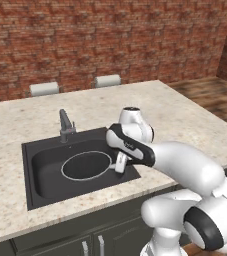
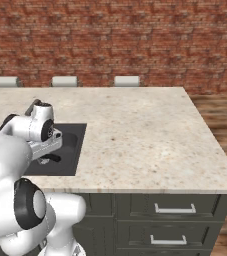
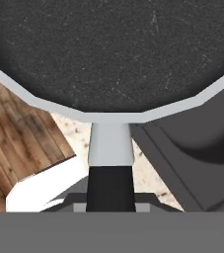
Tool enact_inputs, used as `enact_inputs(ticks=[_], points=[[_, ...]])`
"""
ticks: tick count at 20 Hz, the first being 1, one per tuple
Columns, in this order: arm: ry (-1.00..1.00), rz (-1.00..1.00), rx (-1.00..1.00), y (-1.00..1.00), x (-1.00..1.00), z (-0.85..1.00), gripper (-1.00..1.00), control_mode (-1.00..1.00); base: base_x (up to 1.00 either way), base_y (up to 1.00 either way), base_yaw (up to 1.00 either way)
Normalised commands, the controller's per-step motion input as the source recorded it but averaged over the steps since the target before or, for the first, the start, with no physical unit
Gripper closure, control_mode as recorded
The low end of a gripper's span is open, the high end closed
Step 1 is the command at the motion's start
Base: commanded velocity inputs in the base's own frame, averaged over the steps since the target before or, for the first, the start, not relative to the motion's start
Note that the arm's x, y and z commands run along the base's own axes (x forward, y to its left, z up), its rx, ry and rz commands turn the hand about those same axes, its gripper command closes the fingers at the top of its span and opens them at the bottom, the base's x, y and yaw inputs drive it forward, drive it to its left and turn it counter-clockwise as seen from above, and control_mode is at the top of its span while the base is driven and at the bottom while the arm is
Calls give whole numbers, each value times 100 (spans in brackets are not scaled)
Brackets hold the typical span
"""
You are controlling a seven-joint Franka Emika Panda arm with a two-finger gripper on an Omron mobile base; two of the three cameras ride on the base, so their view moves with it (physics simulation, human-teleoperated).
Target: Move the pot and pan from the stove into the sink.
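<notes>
The gripper [image 1: 119, 167] is closed narrowly around the black stick handle [image 3: 110, 188] of the frying pan [image 1: 86, 165]. In the hand view the handle rises straight up from between the two fingertips, changing from black to a pale neck where it joins the pan's thin pale rim. The pan's black inside takes up the upper part of that view.

In the left base view the pan hangs over the dark grey sink [image 1: 40, 172], inside the outline of the basin. It is roughly level, with its pale rim showing as a flat oval. Whether its base already touches the basin floor cannot be told. The small grey faucet [image 1: 65, 125] stands at the back edge of the sink, apart from the pan. Speckled beige countertop [image 1: 185, 120] surrounds the basin, with a red brick wall [image 1: 110, 40] behind.

The pan's long axis runs from the gripped end of the handle, at the front right corner of the sink, towards the bowl at the basin's middle. The bowl points away from the hand, left and slightly rearward.

The step in hand seems to be setting the pan down. To do it well, the arm should probably lower the pan straight and level until the base rests on the basin floor. It should keep the handle clear of the sink's front edge and let go only once the pan is supported.
</notes>
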Motion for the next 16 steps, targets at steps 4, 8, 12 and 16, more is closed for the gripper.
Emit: enact_inputs(ticks=[4,8,12,16], points=[[1,7,0,0,53,-31,100,-100,0,0,0],[1,4,0,7,57,-33,100,-100,0,0,0],[1,0,-2,41,52,-37,100,-100,0,0,0],[0,0,-6,76,43,-38,100,-100,0,0,0]])
